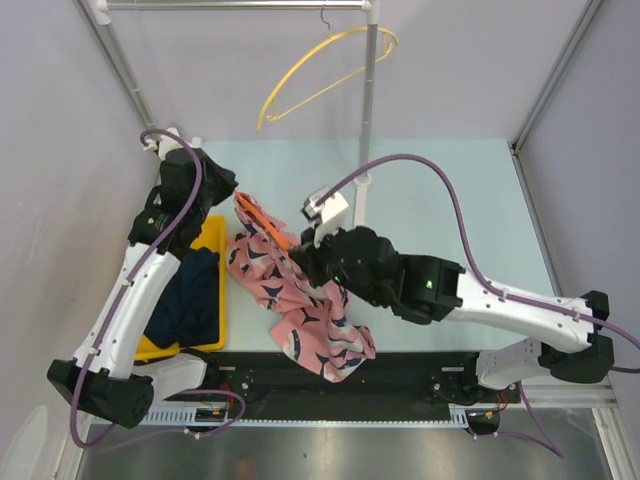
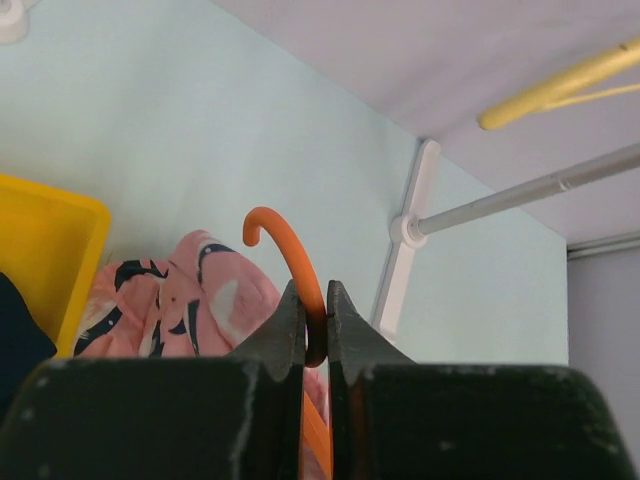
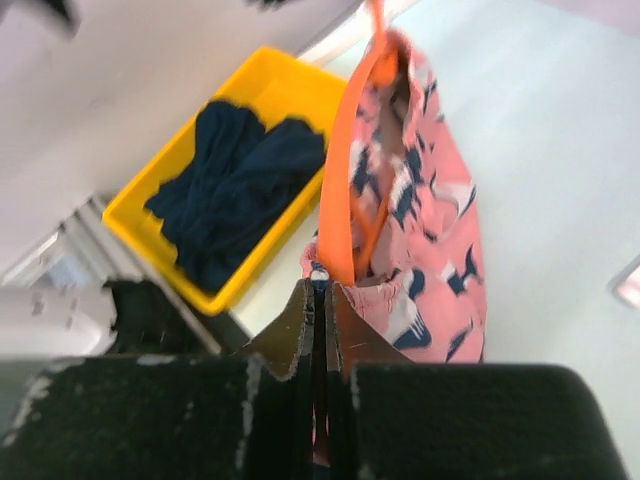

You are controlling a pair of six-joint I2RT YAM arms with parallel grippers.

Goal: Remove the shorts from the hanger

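Observation:
The salmon-pink printed shorts (image 1: 300,300) hang from an orange hanger (image 1: 266,223) above the table's near middle. My left gripper (image 1: 237,197) is shut on the hanger's hook (image 2: 286,246), with the pink cloth (image 2: 190,310) below it. My right gripper (image 1: 306,256) is shut on the waistband edge of the pink shorts (image 3: 430,230), right beside the hanger's orange arm (image 3: 345,190). The dark navy shorts (image 1: 190,295) lie crumpled in a yellow bin (image 1: 213,232) at the left, and they also show in the right wrist view (image 3: 235,185).
A yellow hanger (image 1: 320,70) hangs on the clothes rack at the back, also in the left wrist view (image 2: 560,85). The rack's white pole (image 1: 370,110) stands mid-table on its base (image 2: 405,260). The yellow bin's rim (image 3: 140,215) is next to the shorts.

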